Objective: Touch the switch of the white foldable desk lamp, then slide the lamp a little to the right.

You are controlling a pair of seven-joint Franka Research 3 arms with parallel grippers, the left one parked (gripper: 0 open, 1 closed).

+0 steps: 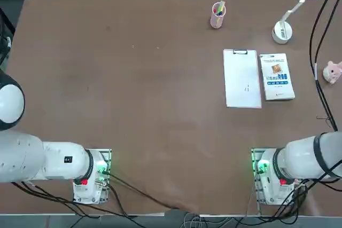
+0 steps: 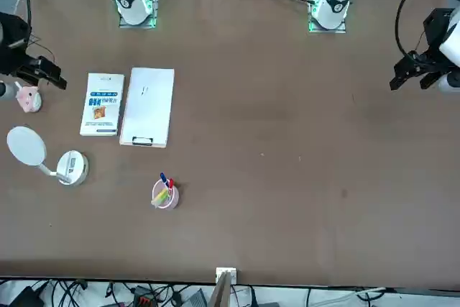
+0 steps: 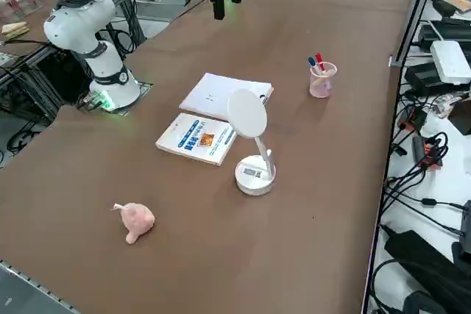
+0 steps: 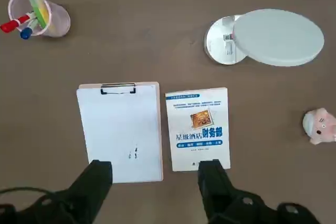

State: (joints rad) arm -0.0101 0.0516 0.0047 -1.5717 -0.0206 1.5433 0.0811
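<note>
The white lamp point(image 1: 282, 32) stands on the brown table point(image 1: 149, 78), on the robot's right side, past the book point(image 1: 277, 77). From overhead, its head looks like a thin white strip, but the front view shows a big flat face. The wrist view shows that head hiding part of the round base point(image 4: 220, 43), while the front view shows a small panel on the base. The right gripper point(image 4: 156, 167) is up above the table at the robot's right side, and its two black fingers are wide apart. The wrist view shows both fingertips over the near ends of the book and the clipboard point(image 4: 122, 135). The front view shows the gripper from outside, at its left edge by the toy pig point(image 2: 29, 98), but the top view leaves it out. The clipboard lies to the left of the book. A pink cup point(image 1: 217, 21) stands on the table, past the clipboard and well apart from the lamp. The right side view shows red and blue pens point(image 3: 316, 62) in it, and the wrist view shows a green one too.
</note>
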